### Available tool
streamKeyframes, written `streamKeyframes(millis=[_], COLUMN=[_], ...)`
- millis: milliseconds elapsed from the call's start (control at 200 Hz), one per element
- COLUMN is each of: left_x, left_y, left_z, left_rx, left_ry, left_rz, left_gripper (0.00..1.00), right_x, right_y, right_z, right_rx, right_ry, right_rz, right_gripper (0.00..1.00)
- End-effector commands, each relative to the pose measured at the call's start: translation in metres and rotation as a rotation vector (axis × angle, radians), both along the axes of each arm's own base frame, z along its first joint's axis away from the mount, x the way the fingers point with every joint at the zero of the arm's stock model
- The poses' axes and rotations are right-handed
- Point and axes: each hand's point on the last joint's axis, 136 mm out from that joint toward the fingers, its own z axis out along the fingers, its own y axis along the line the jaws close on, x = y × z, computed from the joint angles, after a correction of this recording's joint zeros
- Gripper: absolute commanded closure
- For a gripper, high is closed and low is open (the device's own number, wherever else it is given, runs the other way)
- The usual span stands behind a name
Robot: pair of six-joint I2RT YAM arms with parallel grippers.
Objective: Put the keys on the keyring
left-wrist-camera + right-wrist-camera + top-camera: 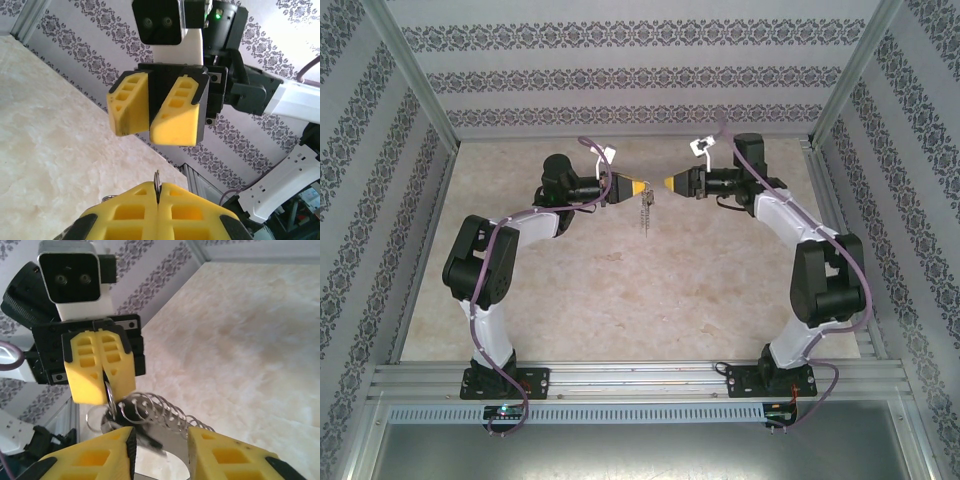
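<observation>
My left gripper [641,188] is held up over the table and is shut on a thin silver split ring [157,181] of the keyring. In the right wrist view the left gripper's fingers [100,367] pinch that ring. From it hang the coiled silvery chain [162,410] and the flat grey loop [170,443]. A blurred black piece, apparently the key's head [148,440], sits against the loop. My right gripper [160,455] faces the left one tip to tip, and it is open, with nothing between its fingers. From above, the chain [645,212] dangles below the two tips.
The beige marble-patterned table [620,290] lies beneath both arms. Patterned walls close in the back and both sides. Metal rails [640,380] run along the near edge by the arm bases. Purple cables loop off both arms.
</observation>
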Motion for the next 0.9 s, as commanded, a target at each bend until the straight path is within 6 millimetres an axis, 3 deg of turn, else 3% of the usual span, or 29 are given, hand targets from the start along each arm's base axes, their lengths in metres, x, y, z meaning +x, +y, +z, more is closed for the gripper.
streamKeyframes(millis=[0, 185, 390, 789, 894], left_x=[-0.009, -0.011, -0.013, -0.014, -0.013], left_y=[0.001, 0.002, 0.002, 0.000, 0.000], left_z=[0.029, 0.035, 0.039, 0.046, 0.047], left_rx=[-0.034, -0.037, -0.043, -0.065, -0.070], left_ry=[-0.102, -0.101, -0.098, -0.097, -0.096], left_rz=[0.017, 0.019, 0.014, -0.006, -0.009], left_gripper=[1.00, 1.00, 1.00, 1.00, 1.00], right_x=[-0.001, -0.016, -0.028, -0.032, -0.034], right_y=[0.000, 0.010, 0.025, 0.049, 0.051], right_z=[0.028, 0.016, 0.009, 0.006, 0.006], right_rx=[0.058, 0.082, 0.085, 0.124, 0.137], right_ry=[-0.110, -0.116, -0.135, -0.145, -0.148], right_rz=[-0.046, -0.015, 0.042, 0.139, 0.151], right_gripper=[0.63, 0.54, 0.52, 0.51, 0.55])
